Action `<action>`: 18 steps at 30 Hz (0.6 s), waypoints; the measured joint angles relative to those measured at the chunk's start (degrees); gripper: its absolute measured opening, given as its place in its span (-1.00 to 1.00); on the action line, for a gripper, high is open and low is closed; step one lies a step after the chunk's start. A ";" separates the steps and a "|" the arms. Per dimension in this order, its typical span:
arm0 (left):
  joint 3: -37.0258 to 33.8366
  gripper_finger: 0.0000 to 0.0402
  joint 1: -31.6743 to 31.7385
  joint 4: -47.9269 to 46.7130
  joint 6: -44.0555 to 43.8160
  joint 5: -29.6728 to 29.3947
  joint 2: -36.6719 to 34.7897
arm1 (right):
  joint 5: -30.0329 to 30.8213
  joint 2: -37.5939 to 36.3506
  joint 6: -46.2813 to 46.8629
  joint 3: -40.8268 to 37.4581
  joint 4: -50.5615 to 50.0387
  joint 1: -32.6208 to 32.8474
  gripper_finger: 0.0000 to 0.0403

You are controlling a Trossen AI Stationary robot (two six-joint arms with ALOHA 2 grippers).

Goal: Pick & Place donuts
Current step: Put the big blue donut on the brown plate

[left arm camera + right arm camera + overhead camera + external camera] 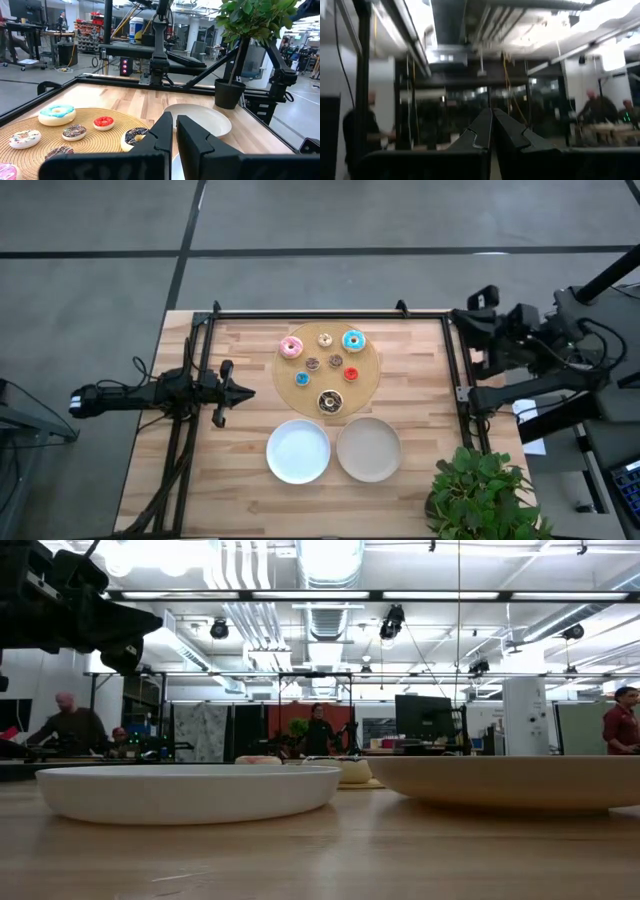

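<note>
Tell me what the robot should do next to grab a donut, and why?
Probably the left hand should open its fingers and move toward the dark chocolate donut on the wooden board. All the donuts sit on that board, both plates hold nothing, and this donut lies near that hand, whose fingers are shut. The right hand is moving above the table's back right corner, raised and shut.

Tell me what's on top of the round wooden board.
Eight donuts rest on the wooden board: pink, light blue, chocolate, plus five tiny ones. Nothing covers them; whatever lies beneath them is hidden.
</note>
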 joint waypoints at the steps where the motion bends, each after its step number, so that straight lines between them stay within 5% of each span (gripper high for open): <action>1: 0.01 -1.00 0.00 0.01 0.00 0.00 0.00 | 0.00 1.05 0.02 1.47 -2.05 0.00 -0.96; 18: 0.00 -1.00 0.00 0.02 0.00 0.00 0.00 | 0.20 17.05 -2.98 17.23 -25.31 -0.01 -0.96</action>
